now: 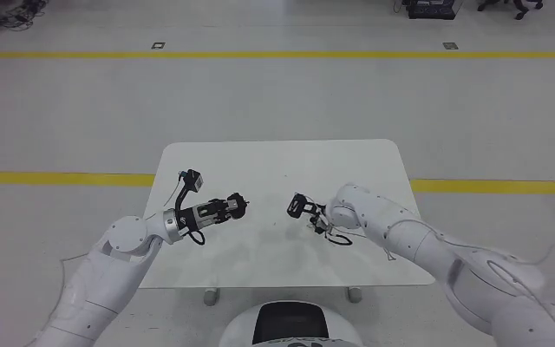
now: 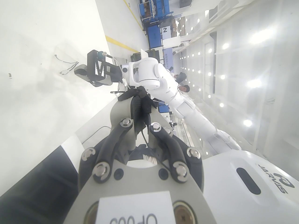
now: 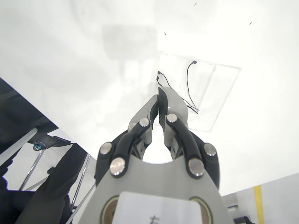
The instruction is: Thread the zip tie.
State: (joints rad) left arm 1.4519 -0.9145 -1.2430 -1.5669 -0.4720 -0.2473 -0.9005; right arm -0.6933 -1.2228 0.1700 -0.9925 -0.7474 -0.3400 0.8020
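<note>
Right wrist view: right hand (image 3: pixel 158 95) clenched, zip tie (image 3: pixel 188 82) just past its fingertips, grip unclear; left hand (image 2: pixel 137 93) clenched on a thin black tail (image 2: pixel 115 92). Square tail to head (image 3: pixel 195 62), advance slowly

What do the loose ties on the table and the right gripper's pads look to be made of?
Zip ties: thin black strands that curve freely, with small blocky heads; probably a flexible plastic such as nylon. Right gripper pads: matt black with fine ridges, likely rubber.
</note>
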